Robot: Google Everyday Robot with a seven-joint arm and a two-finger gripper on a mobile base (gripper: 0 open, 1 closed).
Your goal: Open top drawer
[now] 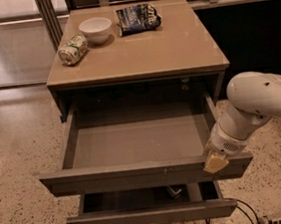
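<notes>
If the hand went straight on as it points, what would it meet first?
Probably the front panel of the top drawer: the hand sits at its right end, pointing down onto it, though depth is unclear.

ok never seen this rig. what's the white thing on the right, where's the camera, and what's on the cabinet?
The white thing is the robot's single arm, reaching in from the right. Its gripper sits at the right end of the front of the top drawer, which is pulled well out; whether it clamps the panel cannot be told. There is one camera view, looking down at the cabinet from the front; its mounting is not known. The lower drawer is partly open too, with a small dark item inside, too dim to name. On the cabinet top are a white bowl, a can lying on its side and a dark snack bag.
</notes>
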